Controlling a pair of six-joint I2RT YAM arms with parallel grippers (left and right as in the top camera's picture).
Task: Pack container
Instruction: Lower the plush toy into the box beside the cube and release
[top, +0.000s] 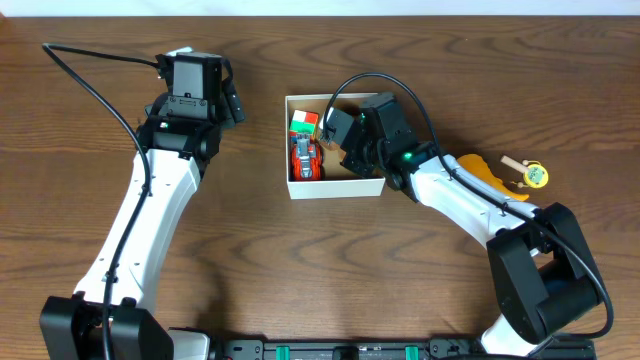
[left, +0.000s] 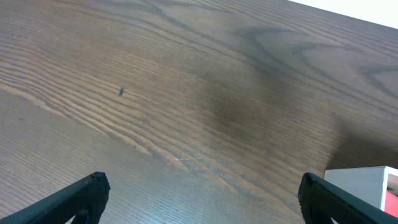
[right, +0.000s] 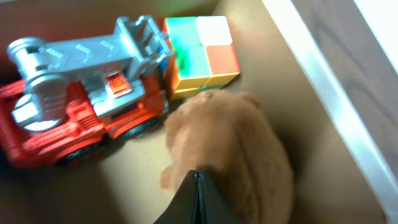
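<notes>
Dark wood-grain counter (top: 250, 250) all round, nothing fancy. The container (top: 340, 186) sits mid-counter and the right jaws (right: 198, 182) are down inside it, pressed fully together with no gap. Right under their tips is a tan fuzzy toy (right: 233, 146) on the box floor. I honestly can't tell if they've got a pinch of fur or are just touching it. Off to one side of the tips, the red fire truck (right: 74, 124) lies with its long axis roughly across the wrist view, and the colour cube (right: 199, 53) is just past the fuzzy toy, touching or nearly touching the truck.

The bit that matters for what's next, I reckon: two things are not yet in the box, an orange toy (top: 487, 175) and a small wooden-and-yellow toy (top: 530, 174). Both lie behind the right jaws, back along that arm, well apart from the container.

The left jaws (left: 205, 202) are spread wide over bare wood, with the container's corner just beyond one fingertip. The leftovers are on the far side of the box from them, so the right arm is clearly nearer.
</notes>
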